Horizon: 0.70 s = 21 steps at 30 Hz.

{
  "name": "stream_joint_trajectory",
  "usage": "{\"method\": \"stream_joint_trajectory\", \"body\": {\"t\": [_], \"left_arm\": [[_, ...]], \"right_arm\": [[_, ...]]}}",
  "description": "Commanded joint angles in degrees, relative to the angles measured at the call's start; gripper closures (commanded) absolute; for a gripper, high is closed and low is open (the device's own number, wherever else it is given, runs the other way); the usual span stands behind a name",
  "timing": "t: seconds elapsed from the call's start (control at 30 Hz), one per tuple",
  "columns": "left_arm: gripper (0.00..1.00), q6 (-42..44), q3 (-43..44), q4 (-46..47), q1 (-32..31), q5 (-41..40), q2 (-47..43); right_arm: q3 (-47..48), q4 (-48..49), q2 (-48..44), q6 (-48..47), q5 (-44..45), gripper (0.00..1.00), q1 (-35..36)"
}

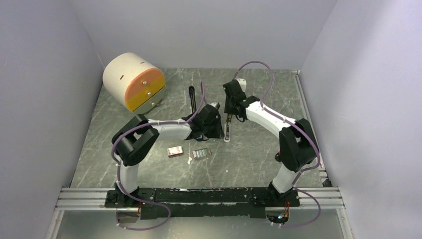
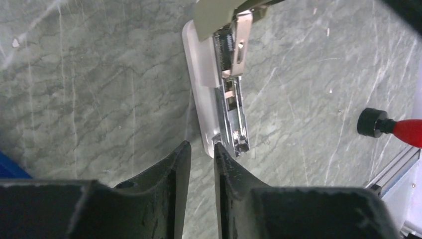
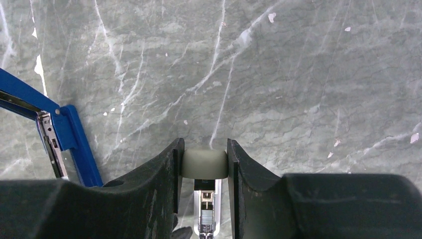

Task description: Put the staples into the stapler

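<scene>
The right pincer (image 3: 203,149) was clamped on the rounded end of an open pale stapler's raised top arm. The left pincer (image 2: 201,149) stood narrow at the end of that stapler's base; whether it nipped that corner could not be told. The blue stapler (image 3: 74,139) sat apart, ungripped. The staples (image 1: 200,153) lay on the table (image 1: 249,164) near the left arm. To load well, the left pincer should probably widen, take the staples by their long sides and keep them level.

Plain pale-lavender walls (image 1: 199,30) enclose three sides. Grey-green marbled tabletop (image 1: 249,164), white-veined. Aluminium rail (image 1: 79,199) along frame bottom. Lighting even.
</scene>
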Motion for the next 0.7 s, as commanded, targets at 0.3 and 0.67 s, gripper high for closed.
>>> {"method": "stream_joint_trajectory", "body": {"t": [0.3, 0.67], "left_arm": [[0.77, -1.91, -0.37, 9.40, 1.13, 10.05, 6.13], [0.91, -1.24, -1.00, 5.43, 1.30, 5.96, 9.70]], "right_arm": [[-2.03, -0.91, -2.40, 1.17, -4.16, 0.79, -0.51], [-8.07, -4.01, -6.87, 3.17, -7.18, 0.79, 1.51]]}}
